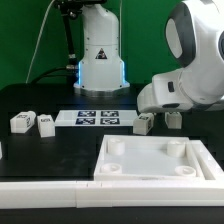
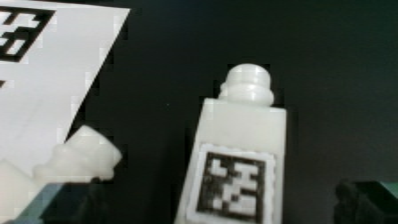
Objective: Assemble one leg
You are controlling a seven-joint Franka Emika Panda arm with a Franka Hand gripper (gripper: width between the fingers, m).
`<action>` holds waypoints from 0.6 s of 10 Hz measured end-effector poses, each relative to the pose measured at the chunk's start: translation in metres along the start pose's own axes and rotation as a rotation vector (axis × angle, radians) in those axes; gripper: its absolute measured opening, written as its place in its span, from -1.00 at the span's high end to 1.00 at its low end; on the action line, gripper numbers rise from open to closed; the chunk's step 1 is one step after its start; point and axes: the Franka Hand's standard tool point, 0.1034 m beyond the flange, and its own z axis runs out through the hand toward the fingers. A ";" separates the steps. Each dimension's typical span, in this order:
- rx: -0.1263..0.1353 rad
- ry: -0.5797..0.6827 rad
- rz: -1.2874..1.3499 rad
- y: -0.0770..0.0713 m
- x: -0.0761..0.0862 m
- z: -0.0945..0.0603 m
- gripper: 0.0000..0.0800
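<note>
- White plastic leg (image 1: 145,123) (image 2: 235,150): block-shaped post with a square tag on one face. It lies on its side on the black surface (image 1: 60,145), just beside the end of the marker board (image 1: 97,118) at the exterior view's right. The rounded stub at one end is bare. Not lifted.
- Pale arm (image 1: 185,70) with fingers (image 2: 370,203): low over that leg. The wrist view gives a dark finger at each lower corner, with the leg between them. They stand wide apart; I cannot tell whether they touch the leg. Nothing shows as held.
- Second leg (image 1: 175,120): loose on the surface, just beside the first.
- Third leg (image 1: 20,122) and fourth leg (image 1: 45,123): side by side at the exterior view's left, well apart from the arm.
- Square tray-like piece (image 1: 155,160): flat near the front. The round corner holes in view hold nothing, and no leg is fitted.
- Status, as a judgement: early.
  - Done: the arm stands at one leg.
  - Left: grip that leg, raise it, carry it to a corner hole, set it upright and screw it home.
</note>
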 end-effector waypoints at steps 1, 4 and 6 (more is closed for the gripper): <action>-0.002 -0.033 -0.001 0.000 -0.001 0.004 -0.62; -0.014 -0.172 -0.005 0.001 -0.007 0.010 -0.62; -0.010 -0.195 -0.008 -0.001 0.003 0.009 -0.62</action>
